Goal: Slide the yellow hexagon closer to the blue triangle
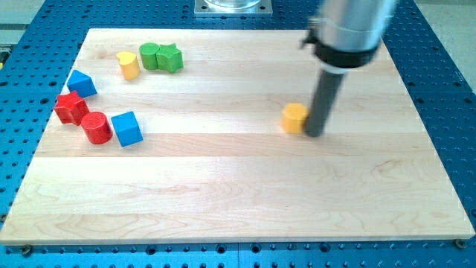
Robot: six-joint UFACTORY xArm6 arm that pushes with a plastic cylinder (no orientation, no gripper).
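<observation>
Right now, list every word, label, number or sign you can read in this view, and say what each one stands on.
There is none to read. The wooden board, the blue perforated table and the coloured blocks, including the yellow hexagon beside my tip, carry no print. The metal plate at the view's top shows no marking either.

A silvery metal housing (pixel 349 26) (blurred) carried a dark collar, from which a straight dark rod ran down to my tip (pixel 314 135).
</observation>
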